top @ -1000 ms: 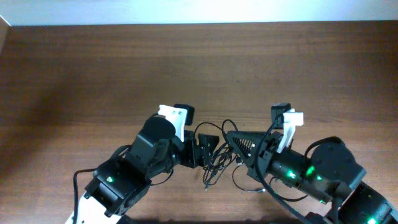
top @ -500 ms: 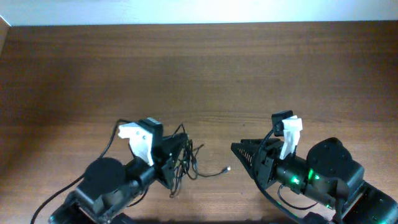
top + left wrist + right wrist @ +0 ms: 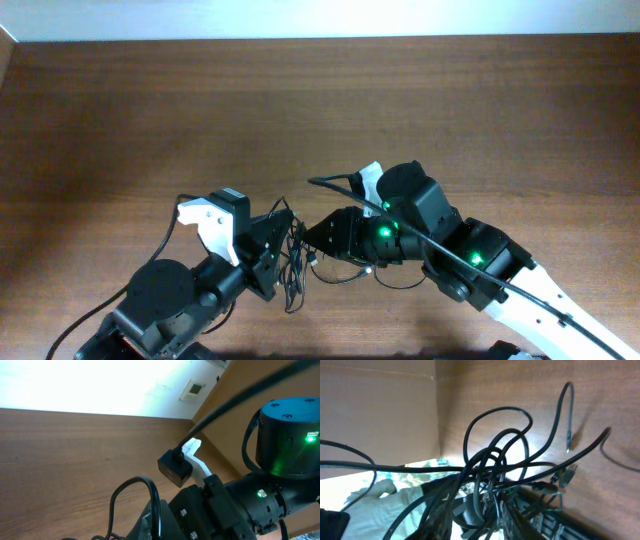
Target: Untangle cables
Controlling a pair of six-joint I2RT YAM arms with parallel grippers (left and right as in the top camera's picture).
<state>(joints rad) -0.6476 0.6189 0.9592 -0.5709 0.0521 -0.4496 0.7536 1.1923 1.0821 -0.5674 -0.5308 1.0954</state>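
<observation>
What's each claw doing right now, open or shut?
Left claw: shut on the cables.
Right claw: at the cables, part open.

A brown wooden table [image 3: 150, 110] with a fine grain fills the overhead view. Along the table's far edge runs a bright white wall [image 3: 320, 18]. In the left wrist view that wall [image 3: 90, 382] rises behind the table, overexposed, and carries a small rectangular plate [image 3: 193, 389], possibly a switch or thermostat. To the right of the plate, also beyond the table, stands a brown wooden panel [image 3: 240, 380]. In the right wrist view a tan board [image 3: 375, 410] meets the table along a straight seam.
</observation>
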